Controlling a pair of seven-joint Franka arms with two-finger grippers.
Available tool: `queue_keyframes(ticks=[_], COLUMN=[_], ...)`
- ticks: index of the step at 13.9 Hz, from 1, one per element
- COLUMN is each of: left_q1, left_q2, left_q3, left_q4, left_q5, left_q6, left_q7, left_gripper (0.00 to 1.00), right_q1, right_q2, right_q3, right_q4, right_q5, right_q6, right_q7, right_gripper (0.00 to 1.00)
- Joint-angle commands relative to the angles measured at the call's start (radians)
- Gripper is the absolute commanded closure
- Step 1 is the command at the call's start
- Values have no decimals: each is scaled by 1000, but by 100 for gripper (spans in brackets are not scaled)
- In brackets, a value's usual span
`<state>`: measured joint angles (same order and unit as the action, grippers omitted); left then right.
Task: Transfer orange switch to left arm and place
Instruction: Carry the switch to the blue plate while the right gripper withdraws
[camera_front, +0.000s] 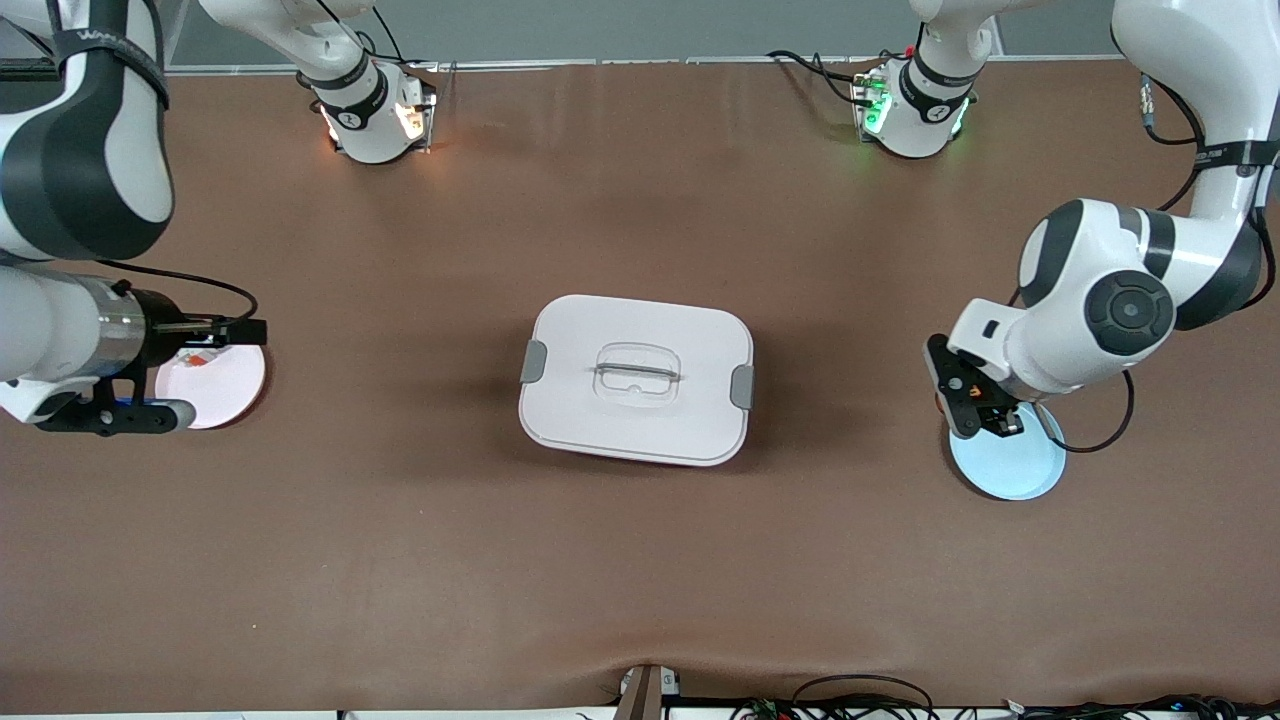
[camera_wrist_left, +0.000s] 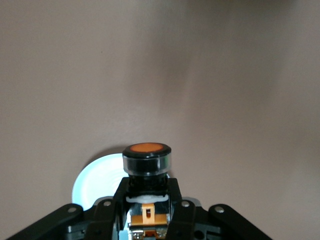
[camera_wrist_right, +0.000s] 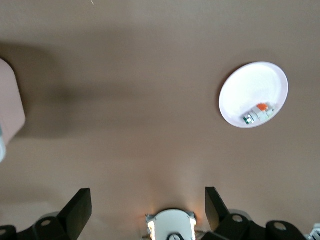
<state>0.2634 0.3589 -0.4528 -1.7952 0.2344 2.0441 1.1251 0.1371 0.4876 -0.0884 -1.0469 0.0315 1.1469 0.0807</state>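
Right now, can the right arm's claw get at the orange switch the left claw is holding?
Probably not yet. The left claw grips the orange switch over the blue plate, while the open right claw is over the pink plate, with the box between them.

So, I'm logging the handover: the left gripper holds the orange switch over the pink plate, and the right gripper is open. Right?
Not quite. The front view shows the left gripper holding the orange switch over the blue plate, not the pink one. The right gripper is open.
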Motion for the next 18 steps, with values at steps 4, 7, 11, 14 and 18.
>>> queue_keyframes(ticks=[4, 7, 11, 14, 18], left_q1=[111, 154, 212, 224, 246], left_q2=[75, 126, 201, 242, 290], left_q3=[-9, -9, -9, -9, -7], left_q4=[-58, -58, -58, -58, -56], left_q5=[65, 100, 177, 200, 229], left_q6=[197, 252, 323, 363, 403], left_q7=[281, 367, 407, 413, 412], left_gripper=[100, 100, 100, 100, 100], right_q1=[-71, -117, -111, -119, -128], right_q2=[-18, -17, -37, -41, -92], right_q3=[19, 19, 19, 15, 16], right_q4=[-71, -71, -67, -50, -39], right_q5=[-19, -22, -36, -39, -38], right_q6=[-16, -3, -2, -1, -3], right_q7=[-58, -137, -125, -113, -16], right_gripper=[0, 0, 0, 0, 0])
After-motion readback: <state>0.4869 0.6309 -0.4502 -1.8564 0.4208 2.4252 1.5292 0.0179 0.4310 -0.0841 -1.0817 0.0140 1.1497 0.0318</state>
